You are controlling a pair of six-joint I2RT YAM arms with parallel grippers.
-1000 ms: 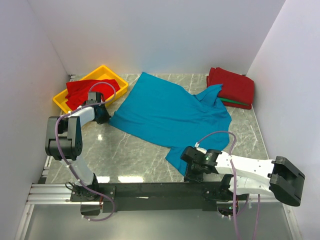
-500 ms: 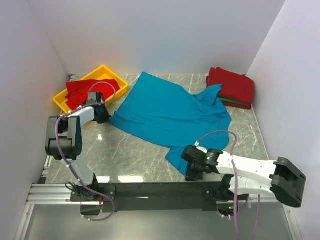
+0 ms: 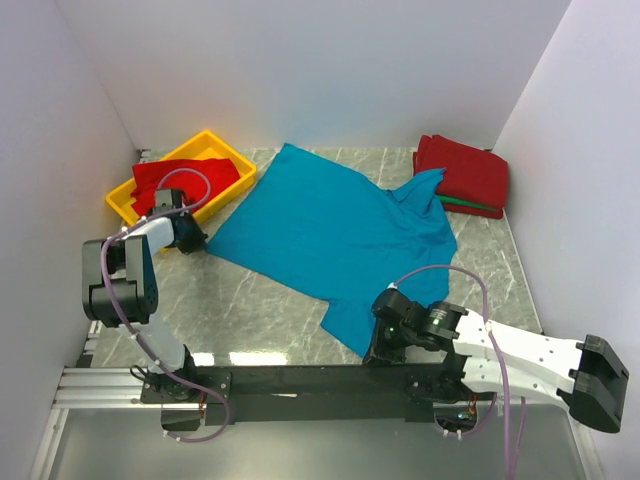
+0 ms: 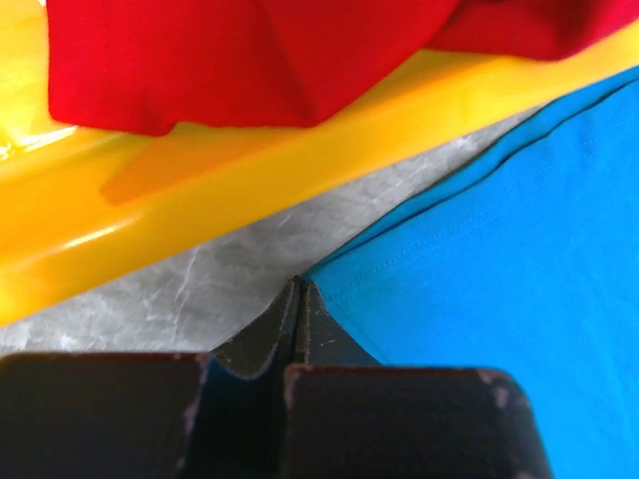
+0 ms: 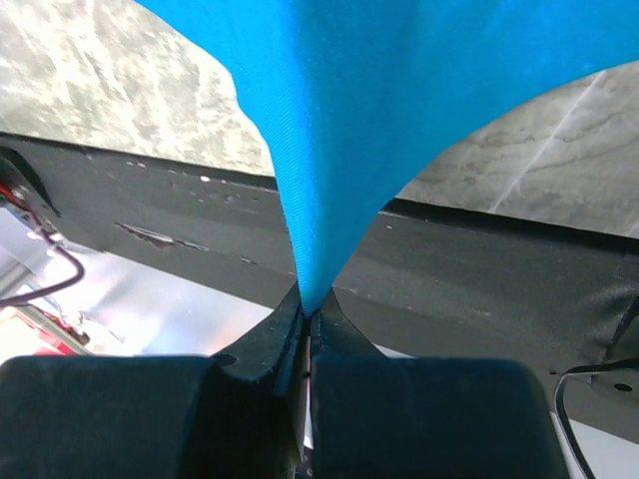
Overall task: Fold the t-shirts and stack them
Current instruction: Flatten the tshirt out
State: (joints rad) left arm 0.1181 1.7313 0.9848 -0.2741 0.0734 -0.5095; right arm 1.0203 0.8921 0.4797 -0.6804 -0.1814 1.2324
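A teal-blue t-shirt (image 3: 330,230) lies spread across the middle of the marble table. My left gripper (image 3: 198,243) is shut on its left corner, close beside the yellow tray. In the left wrist view the jaws (image 4: 300,287) meet at the hem of the teal cloth (image 4: 519,259). My right gripper (image 3: 375,352) is shut on the shirt's near corner at the table's front edge. The teal cloth (image 5: 379,90) narrows to a point pinched in the jaws (image 5: 308,304). A crumpled red t-shirt (image 3: 185,175) lies in the tray. Folded red t-shirts (image 3: 465,172) are stacked at the back right over a green one (image 3: 455,203).
The yellow tray (image 3: 215,143) stands at the back left, and its wall (image 4: 150,220) fills the left wrist view just beyond the fingers. White walls close in the table on three sides. The black base rail (image 3: 300,380) runs along the near edge.
The right gripper has shut on the shirt's near corner and risen a little. The left gripper has moved left, dragging the shirt's left corner with it.
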